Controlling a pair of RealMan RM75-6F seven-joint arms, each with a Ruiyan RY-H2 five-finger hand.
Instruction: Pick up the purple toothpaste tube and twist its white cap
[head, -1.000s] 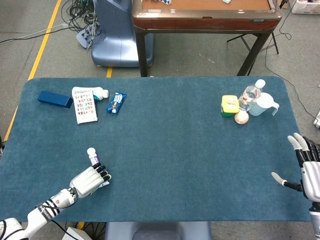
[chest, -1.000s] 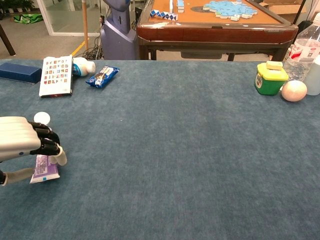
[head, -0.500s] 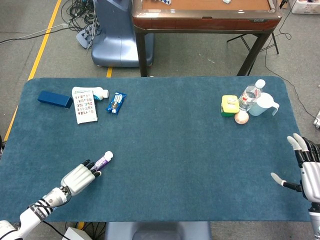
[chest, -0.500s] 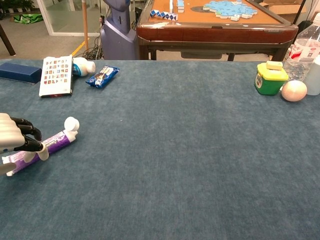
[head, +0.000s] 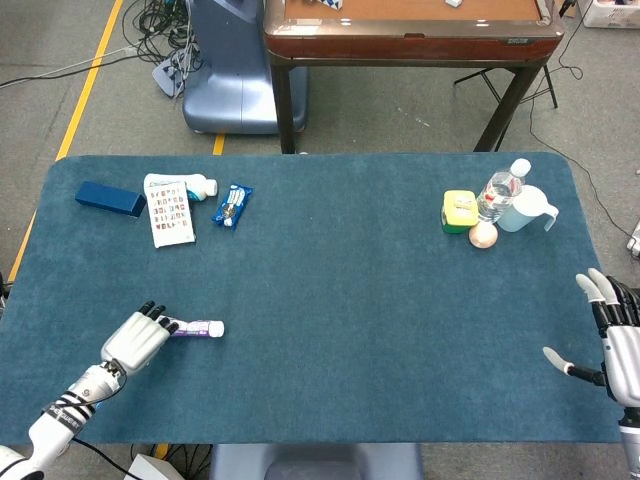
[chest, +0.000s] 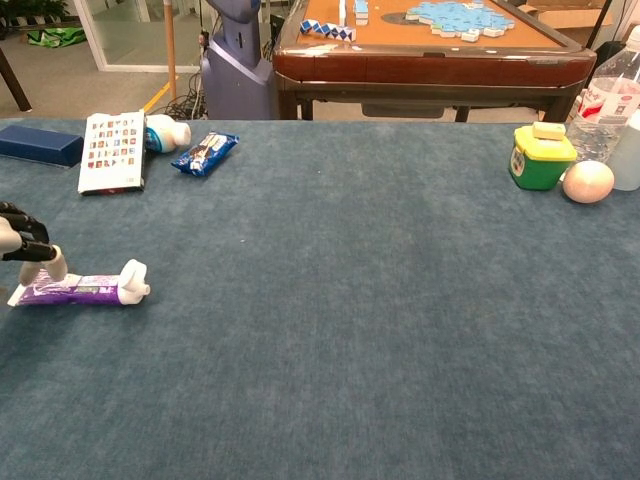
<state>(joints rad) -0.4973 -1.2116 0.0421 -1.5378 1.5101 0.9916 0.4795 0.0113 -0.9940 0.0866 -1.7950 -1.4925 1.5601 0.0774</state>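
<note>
The purple toothpaste tube (head: 192, 328) (chest: 72, 290) lies flat on the blue table near the front left. Its white cap (head: 217, 328) (chest: 135, 280) points right. My left hand (head: 135, 340) (chest: 25, 245) sits at the tube's tail end with its fingers half curled; the fingertips (head: 155, 314) are at or just touching the tail, and nothing is gripped. In the chest view only the hand's dark fingertips and thumb show at the left edge. My right hand (head: 612, 335) hovers at the table's right edge, fingers spread and empty.
At the back left lie a blue box (head: 110, 198), a printed card (head: 168, 210), a white bottle (head: 205, 186) and a blue packet (head: 232, 204). At the back right stand a yellow-green tub (head: 459, 211), a water bottle (head: 497, 195), a jug (head: 527, 208) and a pale ball (head: 483, 235).
The tube turned on the table from cap pointing back to cap pointing right. The left hand kept its fingers half curled and drew back to the left. The right hand stayed put.
</note>
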